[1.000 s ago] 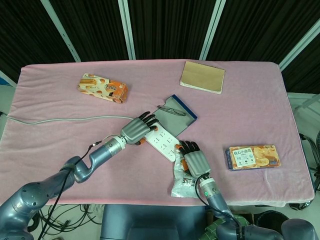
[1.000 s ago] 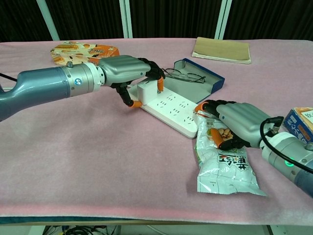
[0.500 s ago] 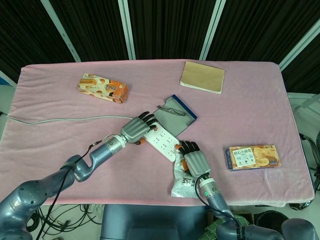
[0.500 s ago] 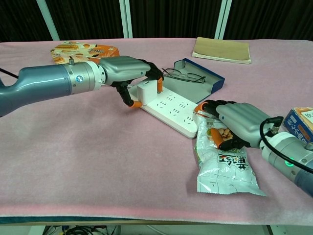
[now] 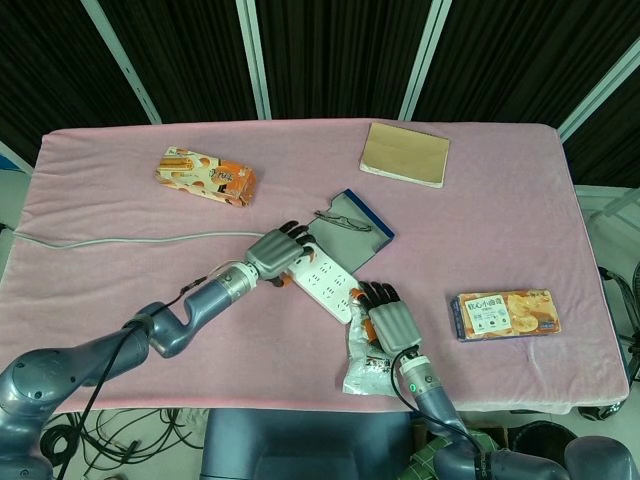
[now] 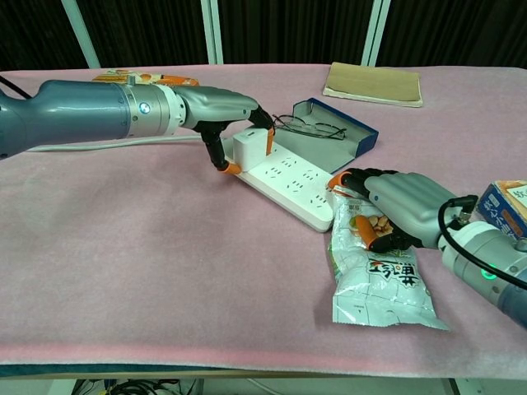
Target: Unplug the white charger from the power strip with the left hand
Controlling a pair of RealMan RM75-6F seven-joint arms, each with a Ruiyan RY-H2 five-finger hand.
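Note:
The white power strip (image 6: 290, 183) (image 5: 326, 283) lies diagonally at mid-table. A white charger (image 6: 251, 146) stands on its far left end. My left hand (image 6: 216, 110) (image 5: 276, 251) reaches over that end and pinches the charger between thumb and fingers (image 6: 269, 141). I cannot tell whether the prongs are out of the socket. In the head view the hand hides the charger. My right hand (image 6: 397, 206) (image 5: 391, 323) lies palm down with its fingers curled, pressing the strip's near right end and the top of a snack bag (image 6: 380, 280).
An open glasses case (image 6: 333, 132) with glasses lies just behind the strip. A tan notebook (image 5: 405, 153) sits at the back right. Orange snack boxes lie at the back left (image 5: 206, 175) and at the right (image 5: 505, 313). A grey cable (image 5: 130, 240) runs left from the strip.
My left forearm has swung up and back while the hand keeps its hold on the charger, which sits slightly higher in the chest view. The right hand has not moved.

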